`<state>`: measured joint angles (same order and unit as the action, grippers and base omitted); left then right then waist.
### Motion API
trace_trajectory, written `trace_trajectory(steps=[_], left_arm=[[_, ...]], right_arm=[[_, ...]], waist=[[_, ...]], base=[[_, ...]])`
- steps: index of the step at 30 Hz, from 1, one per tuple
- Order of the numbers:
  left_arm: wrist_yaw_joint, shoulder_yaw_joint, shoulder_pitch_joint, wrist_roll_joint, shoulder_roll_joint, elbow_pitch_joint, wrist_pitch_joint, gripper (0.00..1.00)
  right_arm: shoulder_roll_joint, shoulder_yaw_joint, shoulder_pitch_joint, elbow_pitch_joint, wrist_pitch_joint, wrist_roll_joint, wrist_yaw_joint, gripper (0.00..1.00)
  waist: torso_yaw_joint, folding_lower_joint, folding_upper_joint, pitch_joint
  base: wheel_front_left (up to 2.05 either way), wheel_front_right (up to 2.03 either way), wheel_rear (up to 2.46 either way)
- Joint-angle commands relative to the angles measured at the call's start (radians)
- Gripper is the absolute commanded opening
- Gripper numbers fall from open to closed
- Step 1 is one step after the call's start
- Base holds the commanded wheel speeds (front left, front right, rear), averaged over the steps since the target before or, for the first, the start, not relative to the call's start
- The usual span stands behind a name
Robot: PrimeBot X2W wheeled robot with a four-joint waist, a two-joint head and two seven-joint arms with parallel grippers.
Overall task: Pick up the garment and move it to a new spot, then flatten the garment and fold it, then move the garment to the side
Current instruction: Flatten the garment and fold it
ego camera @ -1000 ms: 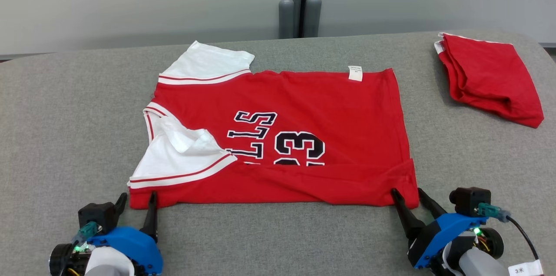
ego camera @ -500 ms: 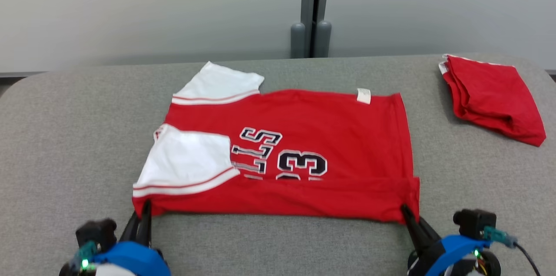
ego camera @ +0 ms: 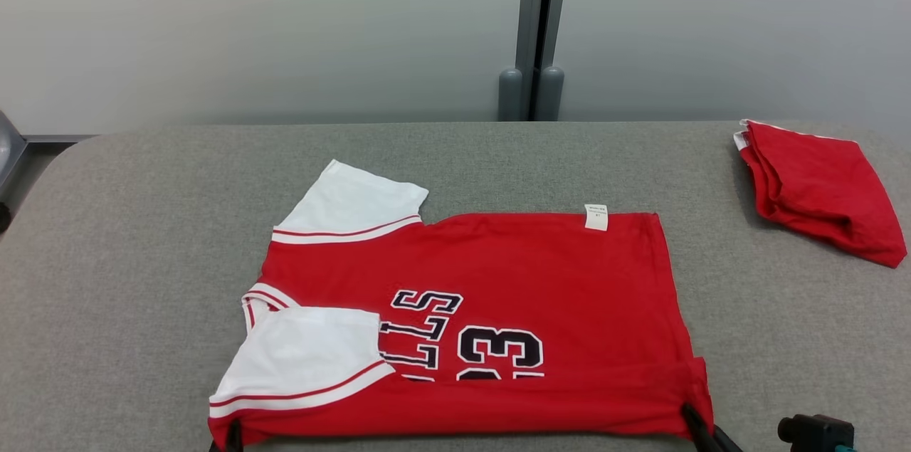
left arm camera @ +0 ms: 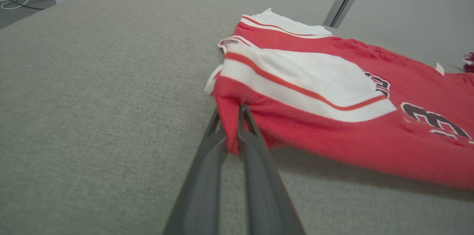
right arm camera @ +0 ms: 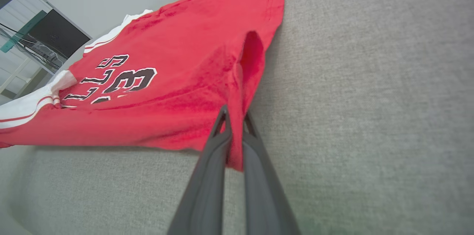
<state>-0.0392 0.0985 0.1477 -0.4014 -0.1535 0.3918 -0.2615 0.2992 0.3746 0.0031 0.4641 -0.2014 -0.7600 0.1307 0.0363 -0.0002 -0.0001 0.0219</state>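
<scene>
The red shirt (ego camera: 484, 309) lies spread out in the middle of the gray worktop (ego camera: 142, 224). Its white sleeves point to the left and its near edge is already turned over once. The left gripper (left arm camera: 229, 116) has its two fingers pinching the near left corner of the shirt, just under the white sleeve (left arm camera: 296, 76). The right gripper (right arm camera: 234, 116) has its fingers pinching the near right corner, and a bit of red cloth sticks out between them.

I think this is the folding step, with both corners held and ready. The next move probably calls for opening both grippers together and letting go of the corners, so the shirt stays where it is near the near edge. If one side lets go late, the fold may come out crooked.

There is lots of open gray room to the left and behind the shirt. On the right there is a gap, then a folded red pile (ego camera: 818, 188) near the far corner, well apart from the shirt. The near rim of the worktop is out of sight, so I cannot tell how much room is there.
</scene>
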Motion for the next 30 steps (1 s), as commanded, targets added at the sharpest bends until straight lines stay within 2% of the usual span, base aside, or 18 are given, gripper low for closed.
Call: trace_trajectory(steps=[1, 3, 4, 5, 6, 12, 17, 21, 24, 30], left_arm=[[0.009, -0.003, 0.011, 0.007, -0.001, -0.018, -0.005, 0.00], [0.007, 0.008, 0.028, 0.004, 0.004, -0.032, 0.006, 0.00], [0.006, 0.014, 0.032, 0.005, 0.004, -0.033, 0.011, 0.10], [0.006, 0.021, 0.032, 0.010, 0.005, -0.032, 0.011, 0.44], [0.004, 0.024, 0.029, 0.007, 0.008, -0.028, 0.010, 1.00], [-0.005, 0.006, 0.000, 0.035, 0.004, -0.032, -0.004, 1.00], [-0.020, -0.069, -0.012, 0.094, 0.021, -0.153, -0.004, 1.00], [-0.030, -0.143, -0.041, 0.156, 0.047, -0.250, -0.004, 1.00], [-0.039, -0.179, -0.057, 0.203, 0.062, -0.296, -0.004, 1.00], [-0.058, -0.186, -0.073, 0.287, 0.076, -0.262, -0.004, 1.00]], right_arm=[[0.014, -0.020, 0.023, -0.019, 0.012, 0.010, 0.000, 0.00], [0.008, -0.038, 0.048, -0.041, 0.055, 0.012, 0.000, 0.00], [0.005, -0.045, 0.057, -0.045, 0.082, 0.017, 0.000, 0.00], [0.004, -0.049, 0.060, -0.053, 0.100, 0.031, 0.000, 0.30], [-0.004, -0.061, 0.060, -0.063, 0.106, 0.036, 0.000, 1.00], [-0.041, -0.125, 0.075, -0.116, 0.100, 0.104, 0.000, 1.00], [-0.076, -0.201, 0.051, -0.166, 0.015, 0.180, 0.000, 1.00], [-0.101, -0.247, 0.023, -0.190, -0.040, 0.290, 0.000, 1.00], [-0.147, -0.282, 0.012, -0.200, -0.059, 0.334, 0.000, 1.00], [-0.184, -0.334, 0.027, -0.248, -0.064, 0.467, 0.000, 1.00]], waist=[[0.001, 0.0002, 0.0001, 0.001], [0.001, 0.0002, 0.0001, 0.004], [0.001, 0.0002, 0.0001, 0.004], [0.000, 0.0002, 0.0001, 0.005], [-0.001, 0.0002, 0.0001, 0.005], [-0.007, 0.0002, 0.0001, 0.002], [-0.014, 0.0002, 0.0001, -0.004], [-0.016, 0.0002, 0.0001, -0.003], [-0.015, 0.0002, 0.0001, -0.005], [-0.006, 0.0002, 0.0001, -0.013]], base=[[0.00, 0.00, 0.00], [0.00, 0.00, 0.00], [0.00, 0.00, 0.00], [0.00, 0.00, 0.00], [0.00, 0.00, 0.00], [0.00, 0.00, 0.00], [0.00, 0.00, 0.00], [0.00, 0.00, 0.00], [0.00, 0.00, 0.00], [0.00, 0.00, 0.00]])
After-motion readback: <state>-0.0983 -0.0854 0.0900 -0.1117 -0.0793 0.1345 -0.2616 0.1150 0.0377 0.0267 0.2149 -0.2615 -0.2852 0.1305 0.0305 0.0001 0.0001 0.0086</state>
